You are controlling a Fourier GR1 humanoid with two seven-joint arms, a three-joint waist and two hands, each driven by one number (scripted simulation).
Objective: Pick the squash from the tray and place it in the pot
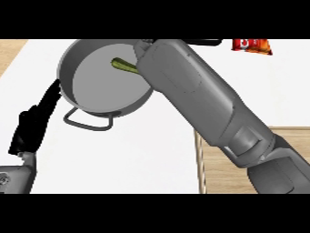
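one squash (pixel 123 66) end pokes out over the pot (pixel 90 86), long axis slanting up-left; right forearm hides its robot hand, fingers can't tell. left robot hand (pixel 31 129) at the pot's left rim.

A grey pot (pixel 100 86) is sitting on a white counter (pixel 150 150) at upper left, a green squash (pixel 123 66) showing inside; a red-and-orange packet (pixel 252 45) is lying upper right, a pale wood tray (pixel 217 168) lower right, a black left hand (pixel 33 123) at left.
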